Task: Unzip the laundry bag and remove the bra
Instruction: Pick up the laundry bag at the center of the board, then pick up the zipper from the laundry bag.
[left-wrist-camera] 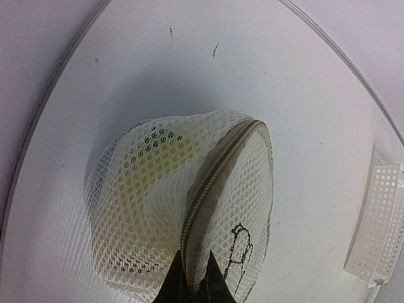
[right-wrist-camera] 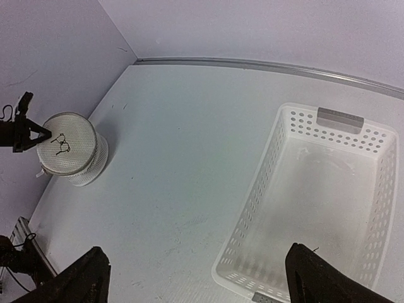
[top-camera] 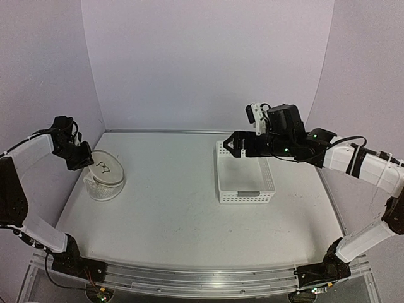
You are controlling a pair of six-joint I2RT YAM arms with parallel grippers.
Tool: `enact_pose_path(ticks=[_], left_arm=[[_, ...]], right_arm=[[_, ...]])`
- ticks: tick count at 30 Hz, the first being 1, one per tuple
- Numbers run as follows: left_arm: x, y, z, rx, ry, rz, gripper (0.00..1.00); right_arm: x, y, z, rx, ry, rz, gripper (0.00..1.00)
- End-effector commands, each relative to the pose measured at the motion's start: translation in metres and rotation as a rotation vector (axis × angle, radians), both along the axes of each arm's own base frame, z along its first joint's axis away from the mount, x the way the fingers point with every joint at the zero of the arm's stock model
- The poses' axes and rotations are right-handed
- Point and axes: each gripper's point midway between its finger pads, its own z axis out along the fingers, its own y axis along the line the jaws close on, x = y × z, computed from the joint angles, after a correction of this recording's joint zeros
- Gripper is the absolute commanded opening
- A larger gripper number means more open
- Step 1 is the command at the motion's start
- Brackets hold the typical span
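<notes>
My left hand (top-camera: 84,160) sits at the far left of the counter (top-camera: 170,208), with the purple side wall (top-camera: 38,76) close behind it. Its fingers (left-wrist-camera: 218,284) are drawn together on the rim of the laundry bag (top-camera: 106,177), pinching right where the zipper (left-wrist-camera: 208,183) reaches them. The bag rests on the counter directly ahead of that hand, touching it. In the left wrist view it bulges to both sides of the zipper line, which runs away from the fingertips over the top of the bag and looks closed along the stretch I can see. The black bra drawing (left-wrist-camera: 240,249) is on the flat face just right of the fingertips. A yellowish tint shows through the mesh left of the zipper, but I cannot make out what it is. My right hand (top-camera: 230,145) hangs in the air well apart from the bag, its fingers (right-wrist-camera: 85,278) spread wide and holding nothing. The white perforated basket (top-camera: 222,180) lies below it and slightly to its right, long side running away from me. From the left wrist, only a corner of the basket shows, far off to the right.
</notes>
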Motion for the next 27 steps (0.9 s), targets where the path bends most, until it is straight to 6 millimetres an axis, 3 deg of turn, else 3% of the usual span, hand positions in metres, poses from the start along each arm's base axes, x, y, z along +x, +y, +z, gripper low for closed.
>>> enact_pose_path(ticks=[1, 10, 18, 27], left_arm=[[0.002, -0.012, 0.029, -0.094, -0.093, 0.017, 0.0], [-0.013, -0.044, 0.033, -0.262, -0.108, 0.143, 0.0], [-0.018, -0.088, 0.025, -0.402, -0.111, 0.208, 0.0], [-0.008, -0.153, 0.033, -0.513, -0.114, 0.203, 0.0]], right_arm=[[-0.011, 0.026, 0.002, 0.04, 0.007, 0.082, 0.98], [-0.03, 0.074, -0.015, 0.066, 0.076, 0.211, 0.98], [-0.049, 0.116, -0.032, 0.079, 0.153, 0.317, 0.93], [-0.058, 0.155, -0.037, 0.122, 0.233, 0.4, 0.81]])
